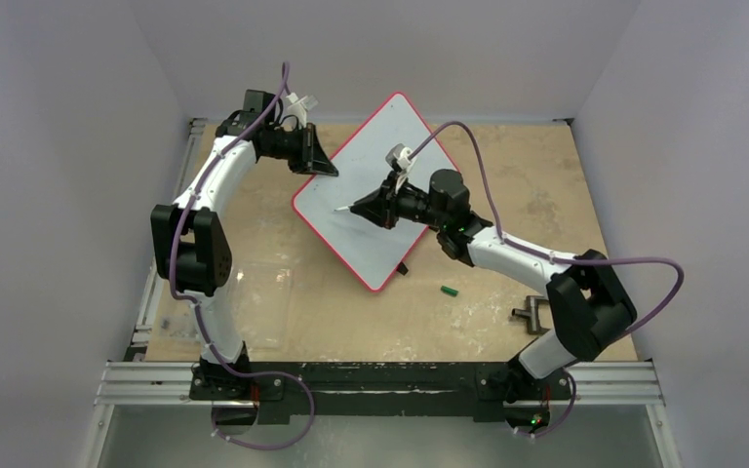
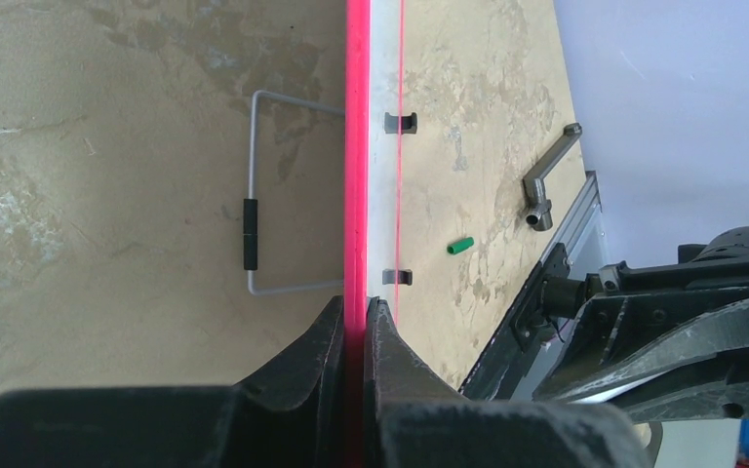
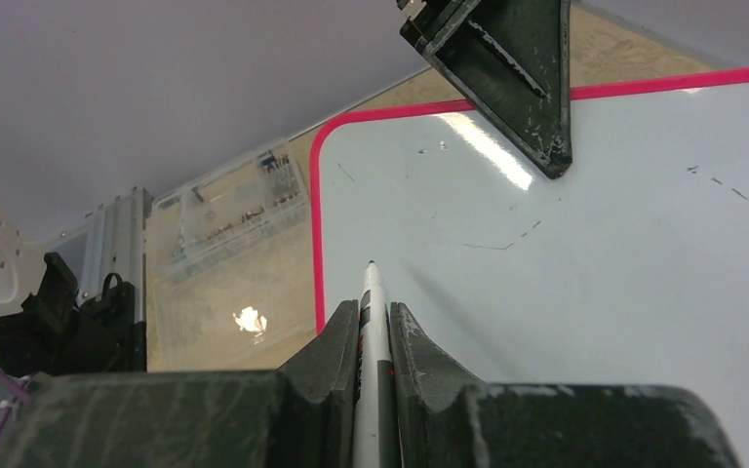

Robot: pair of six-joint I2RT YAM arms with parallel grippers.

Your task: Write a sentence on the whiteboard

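Right gripper (image 3: 374,314) pinches a marker (image 3: 372,290), tip just off the nearly blank whiteboard (image 3: 595,292) on the tabletop (image 1: 546,175); left gripper (image 2: 356,310) clamps its edge. Pressing hard could twist it loose.

You face a tan tabletop (image 1: 546,166), worn and blotched with pale patches. Plain pale grey walls (image 1: 49,146) close it in on the left, the far side and the right. An aluminium rail (image 1: 400,385) runs along your near edge, and a side rail (image 1: 144,310) runs up the left edge. The light is soft and even, and shadows on the tabletop are faint.
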